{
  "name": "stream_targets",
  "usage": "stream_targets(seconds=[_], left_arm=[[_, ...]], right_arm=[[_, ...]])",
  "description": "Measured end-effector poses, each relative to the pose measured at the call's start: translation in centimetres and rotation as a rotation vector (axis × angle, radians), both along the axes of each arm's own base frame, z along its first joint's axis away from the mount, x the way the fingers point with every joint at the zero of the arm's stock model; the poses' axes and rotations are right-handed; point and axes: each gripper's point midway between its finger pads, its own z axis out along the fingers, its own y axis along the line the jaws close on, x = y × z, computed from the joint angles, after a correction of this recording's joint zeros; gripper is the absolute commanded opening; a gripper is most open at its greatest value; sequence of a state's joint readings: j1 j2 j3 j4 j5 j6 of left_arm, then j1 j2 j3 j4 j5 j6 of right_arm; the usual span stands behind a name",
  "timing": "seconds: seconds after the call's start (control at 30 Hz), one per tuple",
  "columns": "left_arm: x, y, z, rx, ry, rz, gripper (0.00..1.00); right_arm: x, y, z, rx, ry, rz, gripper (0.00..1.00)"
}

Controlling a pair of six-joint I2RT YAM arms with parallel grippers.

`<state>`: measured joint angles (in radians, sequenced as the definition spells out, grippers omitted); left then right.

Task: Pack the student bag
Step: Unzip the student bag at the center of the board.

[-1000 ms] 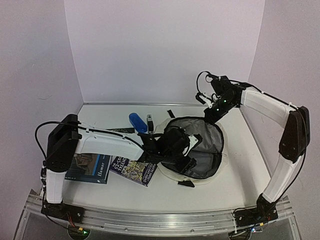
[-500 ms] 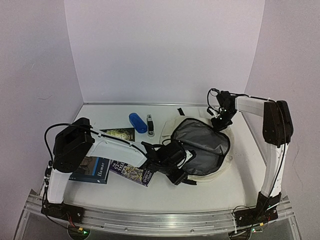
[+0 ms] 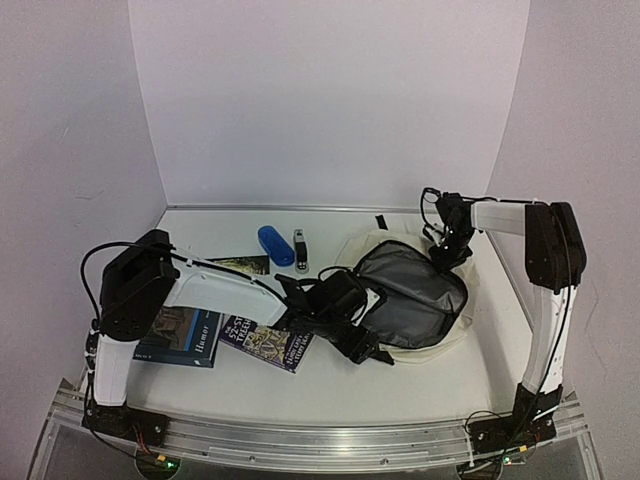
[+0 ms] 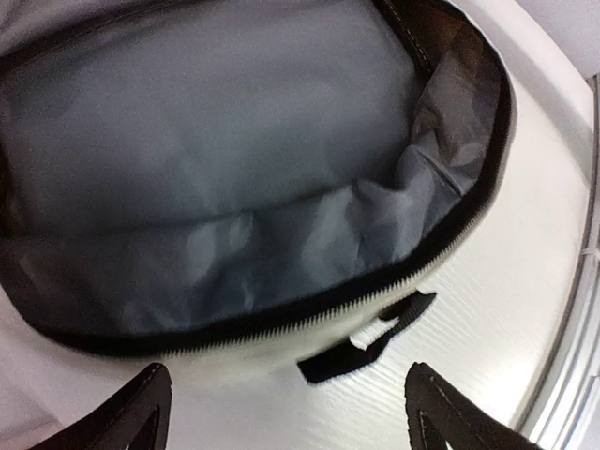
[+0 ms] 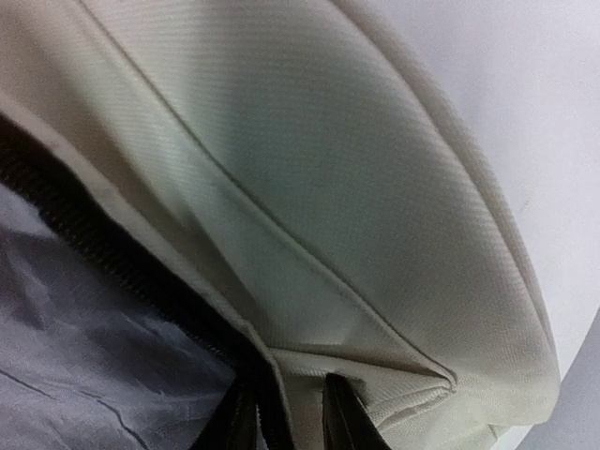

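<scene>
The student bag (image 3: 410, 300) lies open at centre right, cream outside with its grey lining (image 4: 234, 159) showing. My left gripper (image 3: 352, 335) hovers at the bag's near left rim. Its fingers (image 4: 141, 408) stand wide open with nothing between them, just short of the zipper edge and a black strap tab (image 4: 370, 342). At the far right rim my right gripper (image 3: 447, 252) has its fingers (image 5: 342, 417) only narrowly parted. The zipper rim (image 5: 272, 394) of the cream bag wall (image 5: 309, 187) lies in the gap.
A blue case (image 3: 275, 245) and a small dark stapler-like item (image 3: 300, 250) lie at the back left of the bag. Left of the bag lie two books (image 3: 180, 335) (image 3: 268, 343), with a dark booklet (image 3: 238, 265) behind them. White walls close the table's back and sides.
The bag has slid right and settled flatter. My right gripper came down to the right with the rim and loosened its jaws. My left gripper backed off the near rim and opened wider.
</scene>
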<state>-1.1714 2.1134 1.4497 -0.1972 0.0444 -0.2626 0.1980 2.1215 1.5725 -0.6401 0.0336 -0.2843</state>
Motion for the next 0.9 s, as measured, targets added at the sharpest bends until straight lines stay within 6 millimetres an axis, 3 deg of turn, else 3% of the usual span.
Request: stream_targets(seconds=[0.13, 0.3, 0.43, 0.53, 0.67, 0.8, 0.9], left_arm=[[0.3, 1.9, 2.9, -0.039, 0.028, 0.090, 1.00], [2.9, 6.0, 7.6, -0.095, 0.031, 0.295, 1.00], [5.0, 10.2, 10.1, -0.085, 0.024, 0.507, 1.00], [5.2, 13.8, 10.3, -0.028, 0.027, 0.665, 1.00], [3.9, 18.9, 9.2, 0.053, 0.065, 0.828, 1.00], [2.0, 23.7, 7.4, 0.141, 0.111, 0.952, 1.00], [0.6, 27.1, 6.7, 0.191, 0.137, 1.057, 1.00]], right_arm=[[1.0, -0.7, 1.2, -0.030, -0.038, -0.026, 0.62], [2.0, -1.1, 3.6, -0.021, -0.093, -0.053, 0.91], [1.8, -0.4, 7.5, 0.055, -0.150, -0.057, 0.95], [1.2, 0.9, 11.0, 0.146, -0.197, -0.043, 0.96], [-0.1, 3.4, 15.0, 0.300, -0.231, -0.009, 0.95], [-2.3, 7.7, 17.3, 0.436, -0.216, 0.076, 0.95], [-5.5, 12.9, 17.6, 0.502, -0.165, 0.197, 0.95]])
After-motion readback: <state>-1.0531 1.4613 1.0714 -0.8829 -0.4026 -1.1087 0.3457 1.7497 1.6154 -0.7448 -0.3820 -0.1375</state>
